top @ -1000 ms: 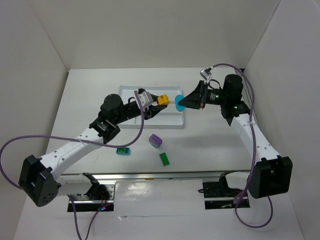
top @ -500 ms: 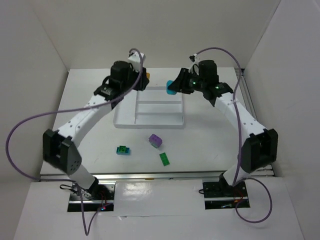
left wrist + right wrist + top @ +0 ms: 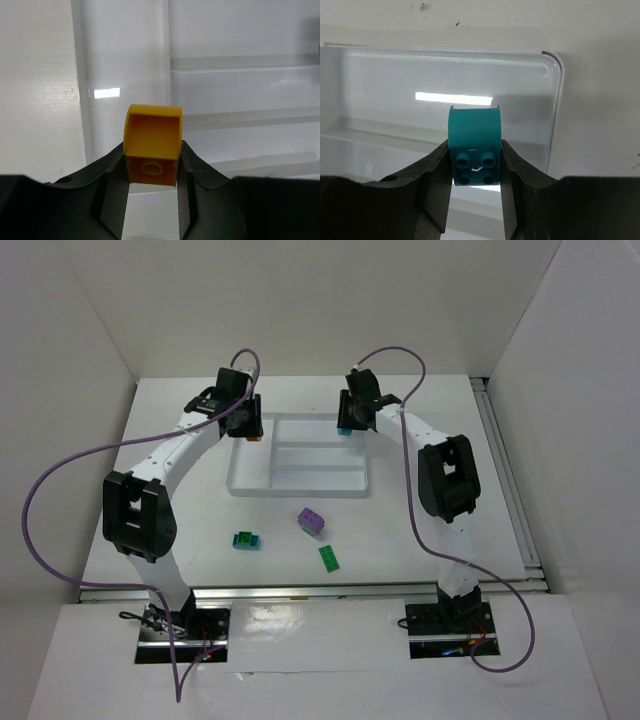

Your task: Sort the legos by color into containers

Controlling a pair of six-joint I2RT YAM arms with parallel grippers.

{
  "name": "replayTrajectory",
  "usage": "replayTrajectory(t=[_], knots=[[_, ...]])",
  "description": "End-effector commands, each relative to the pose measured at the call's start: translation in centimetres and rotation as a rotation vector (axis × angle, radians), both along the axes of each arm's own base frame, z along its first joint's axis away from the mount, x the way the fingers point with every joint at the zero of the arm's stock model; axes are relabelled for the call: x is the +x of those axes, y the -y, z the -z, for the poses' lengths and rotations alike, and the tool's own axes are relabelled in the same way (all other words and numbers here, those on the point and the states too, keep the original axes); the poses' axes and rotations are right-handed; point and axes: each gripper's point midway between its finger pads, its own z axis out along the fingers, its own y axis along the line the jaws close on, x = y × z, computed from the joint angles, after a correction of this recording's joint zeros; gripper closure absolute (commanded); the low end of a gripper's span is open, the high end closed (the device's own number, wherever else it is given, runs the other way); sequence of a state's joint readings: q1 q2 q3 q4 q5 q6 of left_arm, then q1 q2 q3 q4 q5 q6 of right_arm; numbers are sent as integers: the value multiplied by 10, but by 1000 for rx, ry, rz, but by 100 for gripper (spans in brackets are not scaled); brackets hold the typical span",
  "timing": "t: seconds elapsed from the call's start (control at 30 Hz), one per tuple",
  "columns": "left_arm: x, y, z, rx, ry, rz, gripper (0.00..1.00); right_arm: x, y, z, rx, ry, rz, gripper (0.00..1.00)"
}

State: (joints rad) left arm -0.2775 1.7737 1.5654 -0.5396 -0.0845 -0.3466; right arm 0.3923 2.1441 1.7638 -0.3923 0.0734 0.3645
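Yellow brick [image 3: 152, 150] is clamped in the left gripper [image 3: 151, 167] above the tray [image 3: 300, 483], at its upper-left section, teal brick [image 3: 475, 150] likewise in the right gripper [image 3: 476, 167] above its upper-right corner, apparently to drop each colour separately; three loose bricks [image 3: 311, 521] lie below it.

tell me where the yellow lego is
The yellow lego is clamped in the left gripper, over the far-left corner of the tray in the top view.

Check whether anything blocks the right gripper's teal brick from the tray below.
Nothing visible does: the teal brick, clamped in the right gripper, hangs over a bare section of the tray.
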Motion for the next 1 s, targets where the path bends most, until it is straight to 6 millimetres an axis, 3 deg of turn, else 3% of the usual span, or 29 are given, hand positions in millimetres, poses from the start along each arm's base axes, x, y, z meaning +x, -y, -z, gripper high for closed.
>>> replayTrajectory(t=[0.0,0.1,0.13,0.2,0.27,0.33,0.37,0.5,0.57,0.6,0.73,0.83,0.93,0.97], knots=[[-9,-13,-5,2,-6,-56,100,17,-10,-19,-30,68,-1,85],[-14,-18,10,14,-47,-66,100,18,-16,-8,-35,56,-10,79],[-16,-18,13,10,-57,-74,100,18,-16,-8,-35,55,-10,71],[-17,-21,24,27,-85,-81,100,20,-19,-1,-33,45,-17,46],[-16,-20,35,29,-113,-88,100,22,-20,-9,-28,56,-17,33],[-14,-19,42,33,-126,-88,92,21,-23,-9,-35,59,-18,21],[-14,-19,44,32,-143,-95,81,21,-21,-19,-34,82,-7,7],[-8,-21,61,57,-182,-118,74,16,-11,-53,-36,136,22,7],[-5,-25,58,71,-168,-132,61,9,-5,-68,-35,162,35,7],[-4,-29,62,74,-177,-141,44,0,-1,-84,-21,190,37,6],[-1,-28,59,73,-174,-141,13,-38,13,-104,-16,212,36,6],[-2,-24,46,48,-150,-129,13,-69,21,-102,-32,199,-29,6],[-10,-13,15,69,-82,-112,12,-107,27,-95,-39,163,-92,6],[-15,-12,7,82,-74,-102,12,-121,18,-95,-45,167,-132,6]])
